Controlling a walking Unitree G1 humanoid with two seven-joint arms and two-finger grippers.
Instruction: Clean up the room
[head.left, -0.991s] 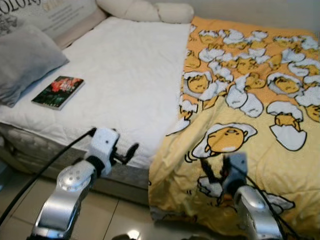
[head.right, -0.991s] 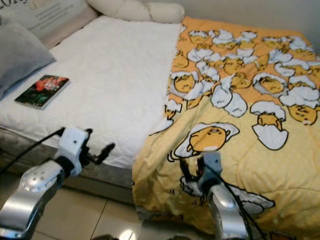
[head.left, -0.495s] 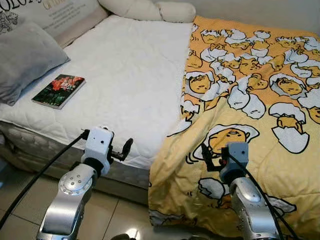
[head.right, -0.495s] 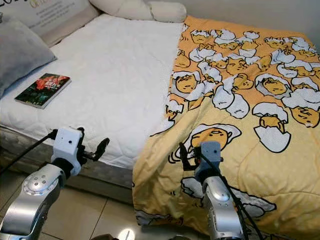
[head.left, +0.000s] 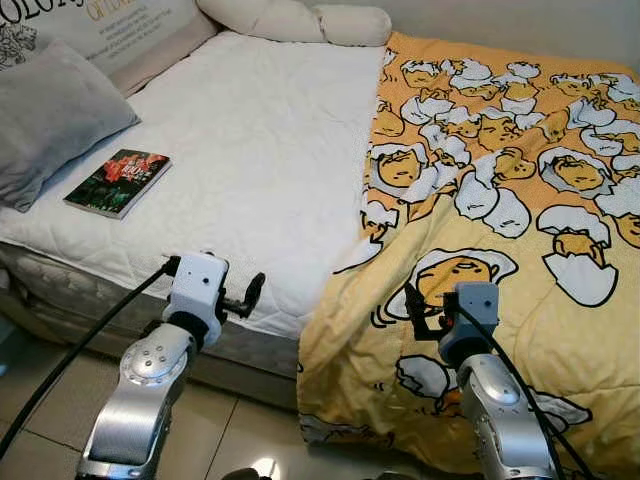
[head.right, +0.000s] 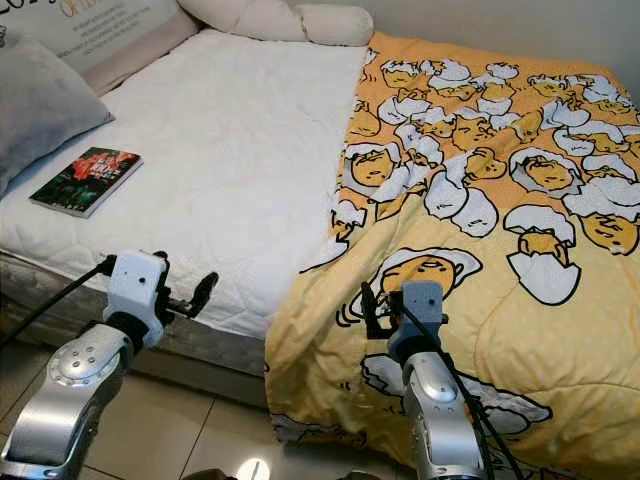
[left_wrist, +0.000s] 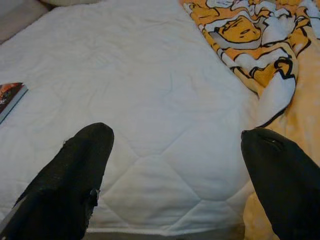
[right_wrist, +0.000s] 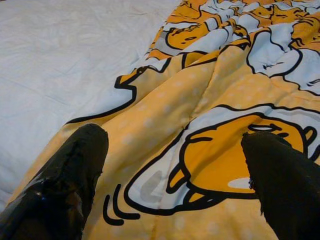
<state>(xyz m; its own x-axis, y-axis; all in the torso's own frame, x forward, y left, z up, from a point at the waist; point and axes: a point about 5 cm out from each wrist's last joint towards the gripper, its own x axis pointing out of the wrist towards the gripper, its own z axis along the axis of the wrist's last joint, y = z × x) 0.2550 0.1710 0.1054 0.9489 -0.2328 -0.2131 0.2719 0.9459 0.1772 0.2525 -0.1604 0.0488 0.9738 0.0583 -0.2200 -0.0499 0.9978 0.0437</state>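
1. Black fingers of my right gripper (right_wrist: 172, 165) are spread wide and hold nothing; they hover just above the yellow egg-print blanket (head.left: 500, 200) near its hanging front edge.
2. My left gripper (left_wrist: 175, 165) is equally wide and empty, poised over the white quilted mattress (head.left: 250, 140) at the bed's near edge.
3. I see a book (head.left: 117, 181) lying flat on the mattress, just beside a grey pillow (head.left: 50, 120).
4. Cream cushions (head.left: 295, 18), I think, sit at the far end.
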